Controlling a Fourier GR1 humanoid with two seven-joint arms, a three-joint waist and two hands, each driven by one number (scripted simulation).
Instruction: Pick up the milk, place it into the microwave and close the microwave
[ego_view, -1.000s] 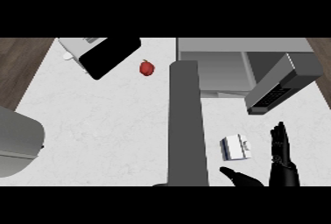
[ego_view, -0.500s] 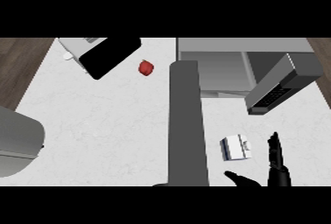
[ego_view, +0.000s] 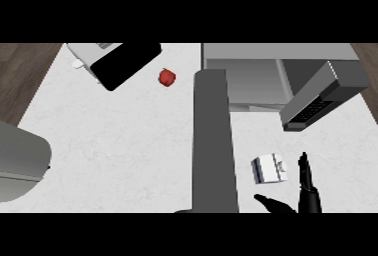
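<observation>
Head view, steeply down on a pale worktop (ego_view: 125, 140). Milk (ego_view: 270, 168) lying on the worktop toward the lower right, just beside the tall grey door (ego_view: 214, 140) and below the microwave (ego_view: 255, 75). Microwave at upper right, door (ego_view: 322, 95) swung open on the left, reaching toward the lower edge. Right hand (ego_view: 306, 192) entering from the lower edge, just right of the milk; fingers (ego_view: 303, 167) straight and pressed together, pointing up alongside the carton, thumb splayed out to the left below it; contact with the carton impossible to tell. Small red item (ego_view: 167, 76) near the top, well apart from the milk. Dark slab (ego_view: 125, 62) at upper left. Grey rounded object (ego_view: 18, 160) at the left edge.
</observation>
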